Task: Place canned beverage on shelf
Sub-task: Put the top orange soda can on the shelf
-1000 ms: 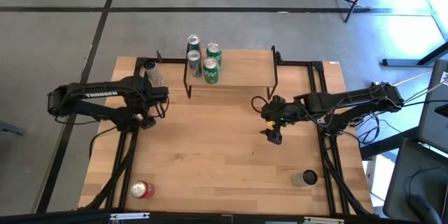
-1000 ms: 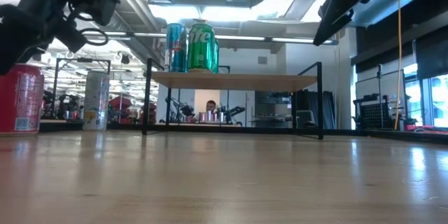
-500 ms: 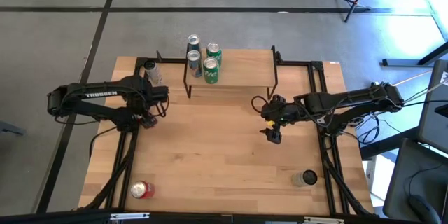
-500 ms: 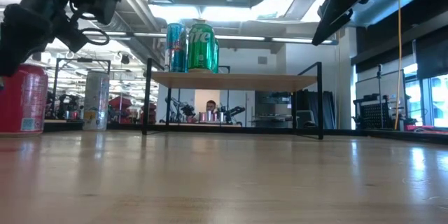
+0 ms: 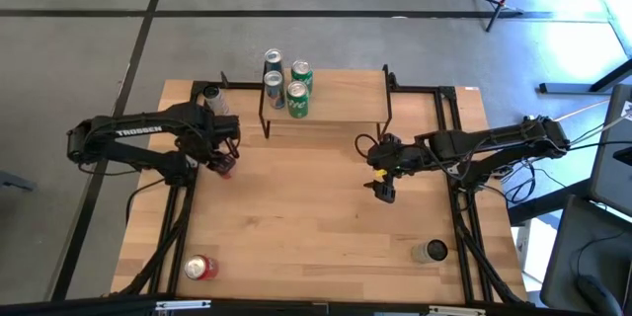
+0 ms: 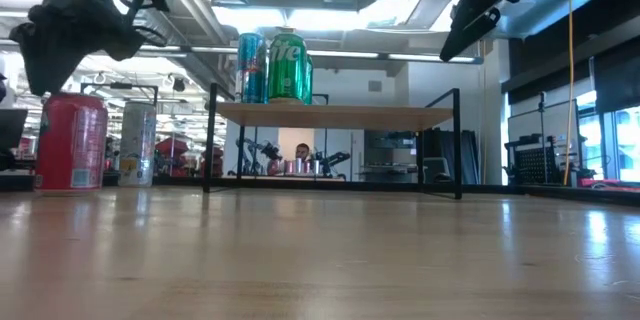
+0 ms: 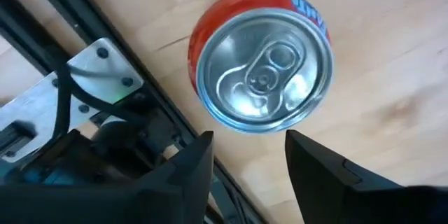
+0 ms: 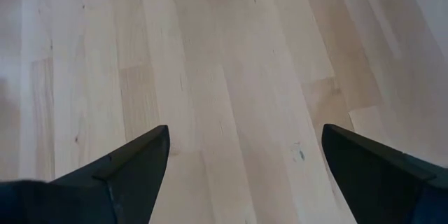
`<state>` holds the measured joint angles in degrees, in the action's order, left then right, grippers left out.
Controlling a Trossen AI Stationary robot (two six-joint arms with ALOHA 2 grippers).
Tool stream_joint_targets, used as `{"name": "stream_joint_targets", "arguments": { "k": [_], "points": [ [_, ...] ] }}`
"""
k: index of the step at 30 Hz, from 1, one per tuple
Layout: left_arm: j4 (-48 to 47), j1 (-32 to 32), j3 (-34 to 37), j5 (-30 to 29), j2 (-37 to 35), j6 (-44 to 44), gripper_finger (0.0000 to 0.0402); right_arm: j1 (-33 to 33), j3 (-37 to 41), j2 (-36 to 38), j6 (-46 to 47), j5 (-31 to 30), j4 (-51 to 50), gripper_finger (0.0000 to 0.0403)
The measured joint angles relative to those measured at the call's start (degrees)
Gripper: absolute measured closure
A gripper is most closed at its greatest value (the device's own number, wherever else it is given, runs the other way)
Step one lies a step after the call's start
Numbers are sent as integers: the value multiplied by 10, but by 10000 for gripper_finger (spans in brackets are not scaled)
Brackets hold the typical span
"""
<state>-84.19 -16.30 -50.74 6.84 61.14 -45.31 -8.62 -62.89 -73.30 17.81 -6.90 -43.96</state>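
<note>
We take the shelf (image 5: 326,96) as our landmark; it stands at the far edge of the table (image 5: 316,242), its plank top raised on thin black legs.

The left gripper (image 5: 225,154) hangs just off the shelf's left end, toward the near side. In its wrist view its 2 fingers (image 7: 189,175) stand apart, and a red can (image 7: 260,65) stands upright on the wood directly beyond them, seen top-on, with clear gaps to both fingers. We see no contact. In the low view that red can (image 6: 70,143) rests on the table, left of the shelf.

The right gripper (image 5: 383,183) hovers just in front of the shelf's right end. Its fingers (image 8: 119,175) are spread wide over bare wood and hold nothing.

On the shelf's left end stand 3 cans: a blue can (image 5: 274,89) and 2 green cans (image 5: 298,90). The rest of the plank, from the middle to the right edge, is free. A 4th can (image 5: 273,60) shows just behind the shelf's far-left corner; whether it rests on the plank we cannot tell.

A pale can (image 5: 212,98) stands on the table just left of the shelf. Another red can (image 5: 200,268) lies at the near-left edge, and a dark-topped can (image 5: 431,252) stands near the near-right edge, both well apart from the shelf.
</note>
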Motion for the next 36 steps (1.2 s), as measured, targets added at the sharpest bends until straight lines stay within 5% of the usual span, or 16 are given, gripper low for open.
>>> {"name": "stream_joint_targets", "arguments": {
  "k": [8,16,26,36],
  "points": [
    [-4,27,-30,18,0,22,206,0,0,0,2,24,0,45],
    [-4,51,-99,-86,0,35,120,0,0,0,1,24,0,45],
    [19,51,-41,-88,0,20,46,0,0,0,-3,24,1,45],
    [70,50,4,-99,0,19,24,0,0,0,-16,15,1,45]
  ]
}}
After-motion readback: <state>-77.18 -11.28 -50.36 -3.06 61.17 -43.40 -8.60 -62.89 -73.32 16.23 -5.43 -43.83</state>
